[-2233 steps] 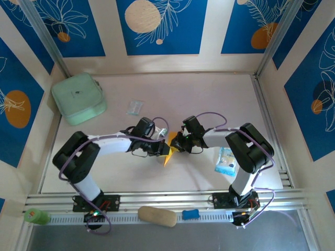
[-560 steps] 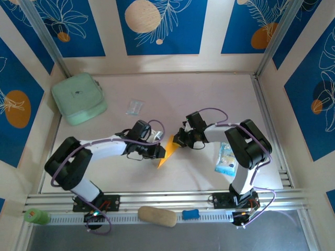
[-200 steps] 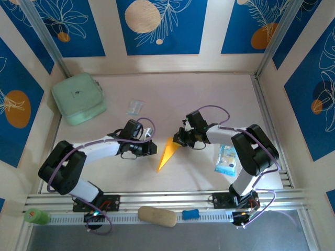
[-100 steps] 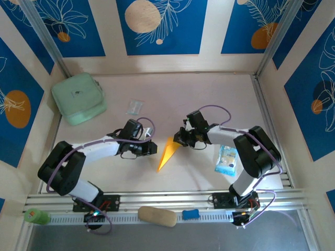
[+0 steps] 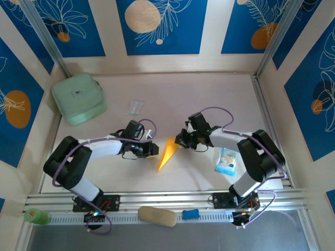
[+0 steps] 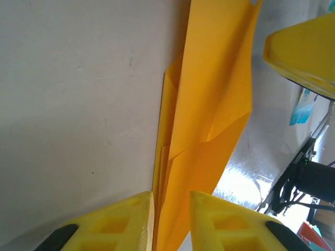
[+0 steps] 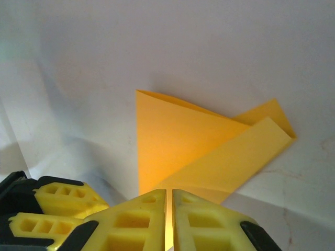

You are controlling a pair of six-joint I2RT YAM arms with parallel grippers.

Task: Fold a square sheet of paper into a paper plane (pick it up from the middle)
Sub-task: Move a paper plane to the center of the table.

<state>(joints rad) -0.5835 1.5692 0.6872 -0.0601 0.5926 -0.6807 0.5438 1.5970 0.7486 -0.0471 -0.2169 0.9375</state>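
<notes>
Right gripper (image 7: 169,196) clamps the paper plane (image 7: 178,141) at its wide end (left gripper (image 6: 171,201), parted, just beside).

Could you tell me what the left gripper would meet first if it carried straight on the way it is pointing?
The folded orange-yellow paper sheet, already lying between the parted yellow fingers of the left gripper. Beyond it, probably the right gripper, though depth is unclear.
</notes>
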